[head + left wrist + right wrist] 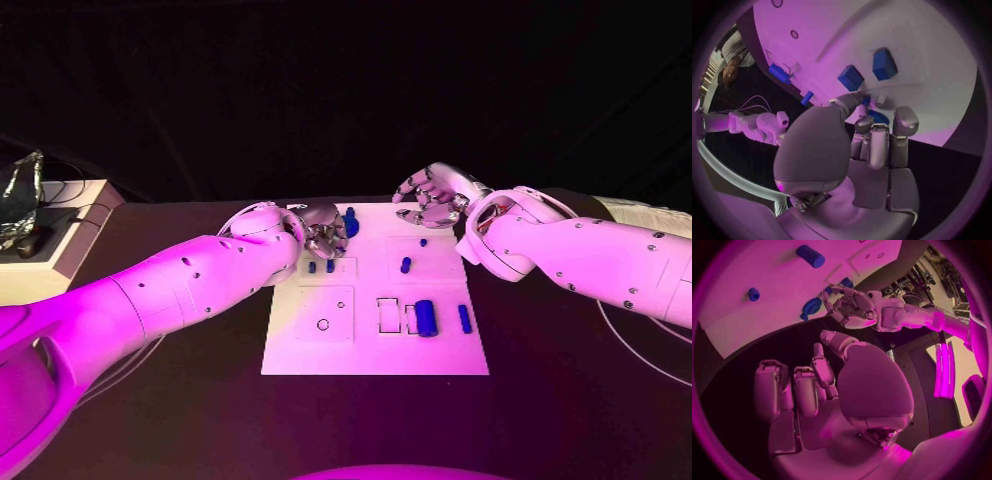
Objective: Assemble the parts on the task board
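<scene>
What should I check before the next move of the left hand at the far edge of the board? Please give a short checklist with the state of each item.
1. Left hand is over the far edge of the white board: ok.
2. Its fingers are at a blue part at that edge: ok.
3. That part is firmly held: not yet, the fingers are still part open.
4. Two square blue blocks beside the fingers are untouched: ok.
5. Right hand is away from the left hand, fingers curled, holding nothing: ok.
6. Blue cylinder near the front lies clear of both hands: ok.
</scene>
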Controlling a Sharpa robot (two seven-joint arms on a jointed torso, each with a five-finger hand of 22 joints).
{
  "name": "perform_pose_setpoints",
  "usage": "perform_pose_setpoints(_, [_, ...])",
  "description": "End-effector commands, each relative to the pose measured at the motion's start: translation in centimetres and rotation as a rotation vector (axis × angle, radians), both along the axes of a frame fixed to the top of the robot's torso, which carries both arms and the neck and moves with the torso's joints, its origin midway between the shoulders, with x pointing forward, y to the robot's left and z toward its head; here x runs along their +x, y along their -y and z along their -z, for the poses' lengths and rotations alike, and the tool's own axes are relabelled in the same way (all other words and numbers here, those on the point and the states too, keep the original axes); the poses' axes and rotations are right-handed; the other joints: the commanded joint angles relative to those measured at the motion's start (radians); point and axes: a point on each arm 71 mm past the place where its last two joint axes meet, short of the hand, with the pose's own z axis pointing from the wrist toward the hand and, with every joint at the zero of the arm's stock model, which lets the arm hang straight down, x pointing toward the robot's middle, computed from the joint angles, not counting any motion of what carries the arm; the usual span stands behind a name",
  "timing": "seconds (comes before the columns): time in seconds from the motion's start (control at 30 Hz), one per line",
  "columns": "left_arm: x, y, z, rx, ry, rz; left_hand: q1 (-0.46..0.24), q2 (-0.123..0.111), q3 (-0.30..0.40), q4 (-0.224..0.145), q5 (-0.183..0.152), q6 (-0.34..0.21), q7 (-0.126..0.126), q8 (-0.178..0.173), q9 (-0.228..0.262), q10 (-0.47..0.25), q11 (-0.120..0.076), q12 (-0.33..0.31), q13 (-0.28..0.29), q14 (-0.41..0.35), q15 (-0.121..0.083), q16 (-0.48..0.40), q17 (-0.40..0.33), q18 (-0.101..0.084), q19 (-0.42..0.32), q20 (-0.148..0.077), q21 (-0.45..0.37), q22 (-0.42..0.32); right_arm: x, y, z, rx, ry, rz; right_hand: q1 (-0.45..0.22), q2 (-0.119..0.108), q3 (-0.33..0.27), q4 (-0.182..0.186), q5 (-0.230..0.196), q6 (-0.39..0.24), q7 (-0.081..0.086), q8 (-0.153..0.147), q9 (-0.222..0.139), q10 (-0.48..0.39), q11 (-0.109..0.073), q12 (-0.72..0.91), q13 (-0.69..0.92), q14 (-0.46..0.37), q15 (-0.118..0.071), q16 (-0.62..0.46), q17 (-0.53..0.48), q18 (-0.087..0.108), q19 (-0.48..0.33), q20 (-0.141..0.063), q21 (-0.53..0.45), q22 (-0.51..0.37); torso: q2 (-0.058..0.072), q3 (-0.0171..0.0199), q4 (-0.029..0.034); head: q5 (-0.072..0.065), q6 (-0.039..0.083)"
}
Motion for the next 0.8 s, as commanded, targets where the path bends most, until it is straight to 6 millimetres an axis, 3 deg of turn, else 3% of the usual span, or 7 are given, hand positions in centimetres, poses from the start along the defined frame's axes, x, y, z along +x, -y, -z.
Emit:
perform_pose_setpoints(0.03, [-0.11,0.24,-0.06,0.003,0.01,0.033,-0.001,-0.011,0.001,-0.008,-0.004,-0.013,0.001,-0.01,-0.006,-0.008,0.0,0.002,-0.003,0.0,0.002,0.003,0.0,-0.008,-0.001,0.005,0.005,0.001,-0.05,-0.09,-0.01,-0.002,0.003,-0.008,-0.008,-0.002,0.001,0.003,0.004,0.001,0.002,-0.006,-0.001,0.007,-0.002,0.006,0.0,0.074,-0.001,0.002,0.127,-0.016,0.052,0.001,-0.006,0.182,0.0,-0.0001,0.0002,-0.001,-0.001])
perform_pose_setpoints(0.5, [-0.07,-0.08,0.03,0.021,0.017,0.026,0.012,-0.014,0.015,-0.024,-0.004,-0.038,0.006,-0.039,-0.022,-0.011,0.002,0.004,0.0,0.004,0.002,0.005,0.015,-0.011,0.005,0.005,0.014,0.013,-0.07,-0.09,-0.01,-0.001,0.002,-0.009,-0.01,-0.003,-0.001,0.005,0.004,0.001,0.002,-0.007,-0.001,0.007,-0.002,0.007,0.001,0.074,-0.001,0.002,0.128,-0.016,0.052,0.001,-0.006,0.183,0.0,0.0005,-0.001,0.001,0.0])
perform_pose_setpoints(0.8, [-0.08,-0.28,0.06,0.036,0.017,0.021,0.017,-0.018,0.017,-0.032,-0.005,-0.027,0.008,-0.038,-0.023,-0.005,0.006,0.009,0.007,0.005,0.006,0.005,0.018,-0.012,0.008,0.006,0.018,0.018,-0.09,-0.02,-0.01,-0.001,0.002,-0.008,-0.01,-0.003,-0.001,0.005,0.004,0.001,0.002,-0.007,-0.001,0.007,-0.002,0.007,0.001,0.074,-0.001,0.002,0.128,-0.016,0.052,0.001,-0.006,0.183,0.001,0.0007,0.0001,0.0,-0.001])
